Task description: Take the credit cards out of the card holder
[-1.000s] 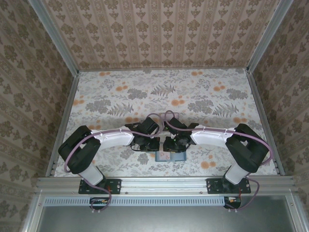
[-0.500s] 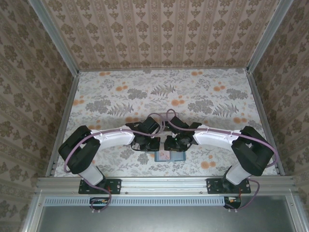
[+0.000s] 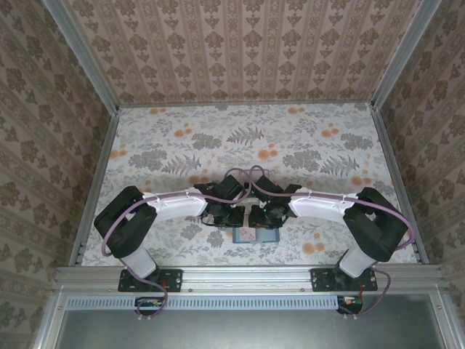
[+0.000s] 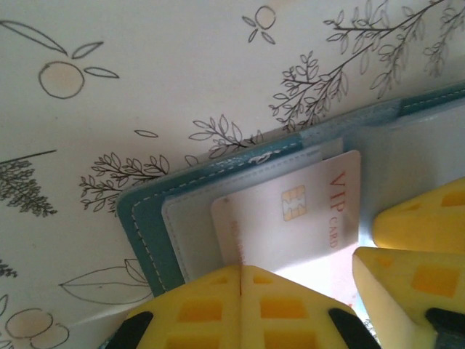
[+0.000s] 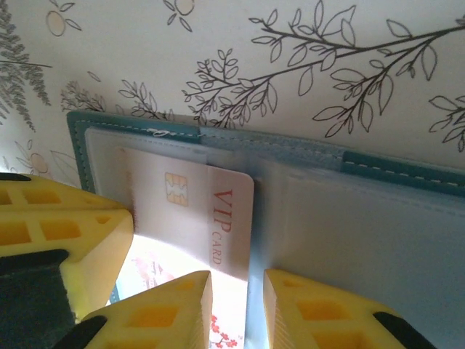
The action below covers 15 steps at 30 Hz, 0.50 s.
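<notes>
Pinkish-white plastic credit card (image 4: 290,218), gold chip, red "VIP CARD" lettering: sits partly inside the left-panel pocket of teal-blue two-panel card holder (image 4: 145,218), which lies open and flat on white floral-printed bench (image 4: 182,73), close to the arm bases. Left claw (image 4: 241,291): yellow fingers pressed together, tips at card's near end. Right claw (image 5: 238,283): narrowly spread over card's edge and holder's fold. Card's near end hidden under fingers; small red print blurred. From above, both wrists cover most of holder.
</notes>
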Tool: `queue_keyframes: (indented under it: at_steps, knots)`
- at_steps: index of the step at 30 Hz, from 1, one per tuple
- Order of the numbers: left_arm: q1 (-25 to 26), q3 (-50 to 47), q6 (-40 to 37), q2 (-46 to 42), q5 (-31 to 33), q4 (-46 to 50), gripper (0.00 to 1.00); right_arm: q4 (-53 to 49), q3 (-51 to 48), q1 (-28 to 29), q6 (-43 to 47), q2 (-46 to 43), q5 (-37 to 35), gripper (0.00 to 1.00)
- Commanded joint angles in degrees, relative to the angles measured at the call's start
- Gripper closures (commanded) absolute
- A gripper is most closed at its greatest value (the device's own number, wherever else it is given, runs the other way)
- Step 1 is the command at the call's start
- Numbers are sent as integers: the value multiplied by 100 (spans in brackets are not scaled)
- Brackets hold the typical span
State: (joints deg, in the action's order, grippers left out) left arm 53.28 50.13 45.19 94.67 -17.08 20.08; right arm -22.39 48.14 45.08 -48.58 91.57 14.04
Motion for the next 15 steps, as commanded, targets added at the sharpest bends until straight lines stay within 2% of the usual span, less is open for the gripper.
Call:
queue_keyframes:
  at_steps: [1, 15]
  knots:
    - [53, 33, -168, 104, -33, 95, 100, 132, -85, -18, 17, 114, 134, 75]
    - [57, -65, -191, 265, -32, 128, 100, 907, -449, -116, -260, -157, 672, 78]
